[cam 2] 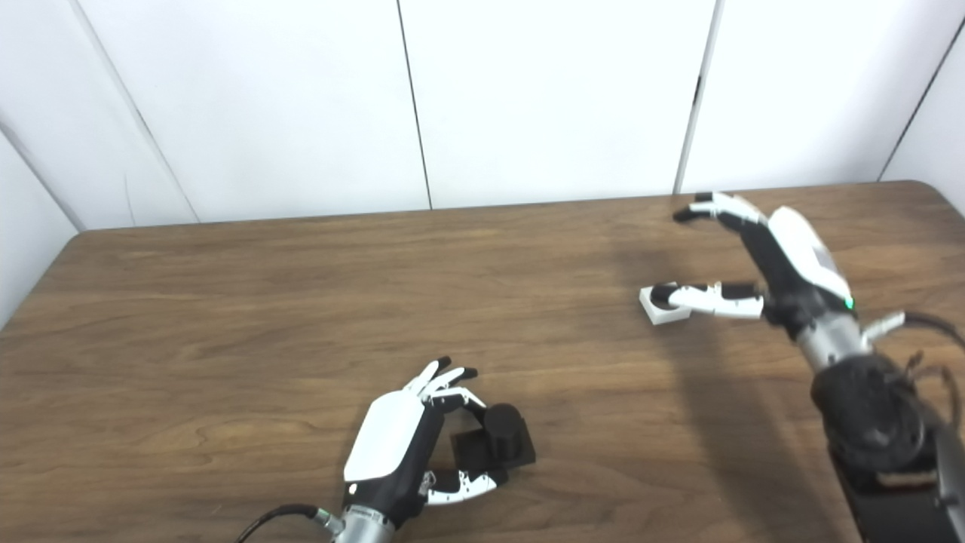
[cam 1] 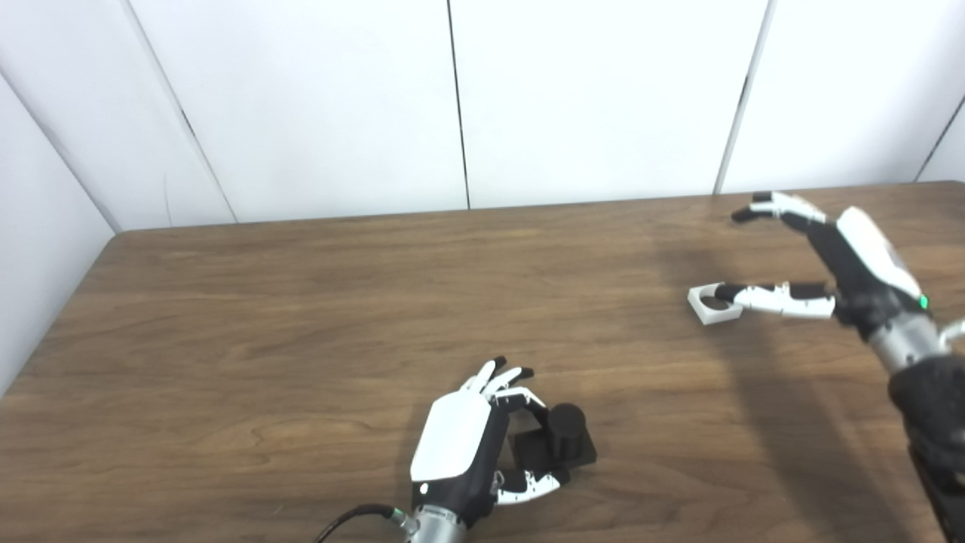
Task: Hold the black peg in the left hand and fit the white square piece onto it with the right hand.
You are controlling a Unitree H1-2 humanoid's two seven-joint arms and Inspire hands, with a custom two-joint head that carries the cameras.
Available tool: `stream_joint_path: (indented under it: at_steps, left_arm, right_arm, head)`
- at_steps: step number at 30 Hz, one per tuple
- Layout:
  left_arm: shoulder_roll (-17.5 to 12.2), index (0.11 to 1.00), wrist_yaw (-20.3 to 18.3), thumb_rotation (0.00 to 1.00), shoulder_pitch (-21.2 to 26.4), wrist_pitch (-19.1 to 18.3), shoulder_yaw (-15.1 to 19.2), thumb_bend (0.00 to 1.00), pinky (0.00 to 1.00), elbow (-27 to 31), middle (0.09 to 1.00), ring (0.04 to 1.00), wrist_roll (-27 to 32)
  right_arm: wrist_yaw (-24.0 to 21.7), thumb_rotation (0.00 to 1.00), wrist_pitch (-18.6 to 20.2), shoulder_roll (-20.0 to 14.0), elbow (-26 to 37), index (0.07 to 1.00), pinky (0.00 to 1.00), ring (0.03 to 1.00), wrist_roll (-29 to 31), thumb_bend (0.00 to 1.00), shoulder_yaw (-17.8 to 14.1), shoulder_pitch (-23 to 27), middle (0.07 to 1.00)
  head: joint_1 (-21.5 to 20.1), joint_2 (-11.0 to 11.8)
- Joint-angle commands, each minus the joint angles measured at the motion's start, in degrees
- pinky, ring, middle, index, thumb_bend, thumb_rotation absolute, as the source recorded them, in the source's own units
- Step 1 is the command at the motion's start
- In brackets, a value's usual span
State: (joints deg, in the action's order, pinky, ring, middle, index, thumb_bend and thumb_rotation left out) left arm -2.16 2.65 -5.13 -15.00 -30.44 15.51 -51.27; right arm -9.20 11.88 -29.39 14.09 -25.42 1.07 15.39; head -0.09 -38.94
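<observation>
The black peg (cam 1: 562,440), a short cylinder on a square black base, rests on the wooden table (cam 1: 301,317) near the front middle. My left hand (cam 1: 471,445) is just left of it, fingers apart and curled around the base, thumb (cam 1: 531,483) at its near edge; a firm hold does not show. The white square piece (cam 1: 709,308), with a round hole, lies on the table at the right. My right hand (cam 1: 822,264) hovers over it, open, thumb tip above the hole and fingers (cam 1: 776,205) spread beyond it.
White wall panels (cam 1: 452,105) stand behind the table's far edge. The table's left corner (cam 1: 113,237) is rounded. A black cable (cam 1: 350,520) runs from my left wrist at the front edge.
</observation>
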Motion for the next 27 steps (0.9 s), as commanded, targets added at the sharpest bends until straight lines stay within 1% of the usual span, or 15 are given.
stream_joint_path:
  at_steps: [1,4,8,14,18,19,27]
  left_arm:
    - [0.22,0.490,-0.85,0.06,-1.51,-0.63,-0.04,0.52,0.92,-1.61,0.871,0.969,-1.14]
    - [0.35,0.489,-0.61,0.06,-1.49,-0.41,0.05,0.52,0.91,-1.94,0.869,0.967,-1.22]
    - [0.36,0.489,-0.19,0.06,-1.58,-0.11,0.18,0.52,0.92,-2.26,0.868,0.965,-1.14]
    - [0.16,0.490,-0.03,0.06,-1.57,-0.08,0.03,0.52,0.92,-2.53,0.870,0.965,-1.48]
    - [0.17,0.490,0.32,0.06,-1.45,-0.16,-0.30,0.52,0.98,-2.72,0.866,0.956,-2.41]
    - [0.17,0.490,0.37,0.06,-1.41,-0.19,-0.37,0.52,0.99,-2.74,0.865,0.952,-2.58]
    - [-0.01,0.489,1.24,0.06,-1.32,0.32,-0.33,0.52,1.00,-3.09,0.859,0.947,-2.85]
  right_arm:
    - [-1.42,0.30,-0.26,-1.27,-0.20,0.725,0.91,0.960,-1.14,0.86,0.93,3.38,0.909]
    - [-2.60,0.25,-0.31,-1.94,-2.23,0.705,0.94,0.957,-2.12,0.89,1.75,5.16,0.908]
    - [-4.17,0.22,-0.55,-3.09,-6.04,0.694,0.99,0.973,-4.05,0.90,3.54,7.48,0.919]
    - [-6.22,0.21,-0.79,-4.46,-12.31,0.701,1.00,0.999,-6.92,0.90,6.66,11.08,0.938]
    - [-6.53,0.21,-2.17,-5.09,-16.09,0.695,1.00,1.000,-7.40,0.91,7.94,13.16,0.933]
    - [-6.56,0.21,-2.44,-5.20,-16.76,0.694,1.00,1.000,-7.48,0.92,8.15,13.51,0.933]
    - [-7.30,0.21,-2.78,-5.56,-19.69,0.698,1.00,1.000,-7.83,0.92,8.78,14.99,0.927]
  head:
    - [-0.08,0.01]
    - [-0.33,0.17]
    - [-0.71,0.20]
    - [-0.83,0.41]
    - [-0.81,0.42]
    - [-0.84,0.43]
    - [-1.14,0.52]
